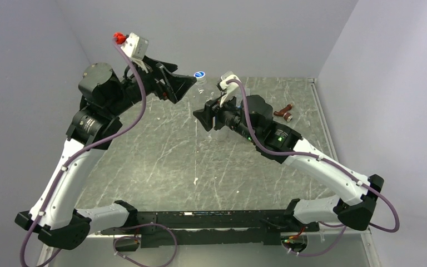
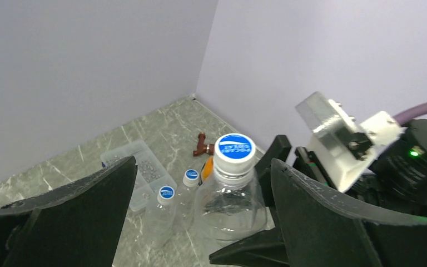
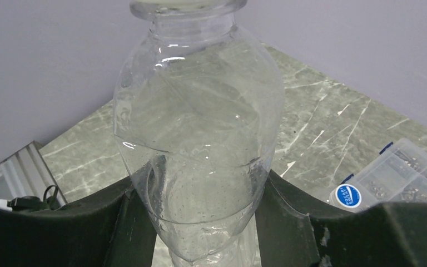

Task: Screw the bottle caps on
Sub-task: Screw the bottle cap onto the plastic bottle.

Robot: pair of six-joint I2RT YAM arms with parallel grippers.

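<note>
At the bottom of the right wrist view, the right claw point(image 3: 200, 183) is seen clamped on the lower body of a clear bottle point(image 3: 200, 128), with a finger pressed to each side. The bottle is held upright, its long axis vertical and its neck pointing to the top of the frame. Its base is held well clear of the bench point(image 1: 161, 161). In the centre of the left wrist view a blue cap point(image 2: 234, 148) is found seated level on that neck. The left claw point(image 2: 203, 167) is spread wide to either side of the cap, with a clear gap on both sides, so nothing is gripped by it. The cap is judged to be on, though how tightly cannot be read. Farther back, left of centre, two smaller bottles point(image 2: 161, 217) are stood upright, each topped with a blue cap, beside a flat clear box point(image 2: 128, 158). Little is judged to be left, beyond perhaps a final tightening.
</note>
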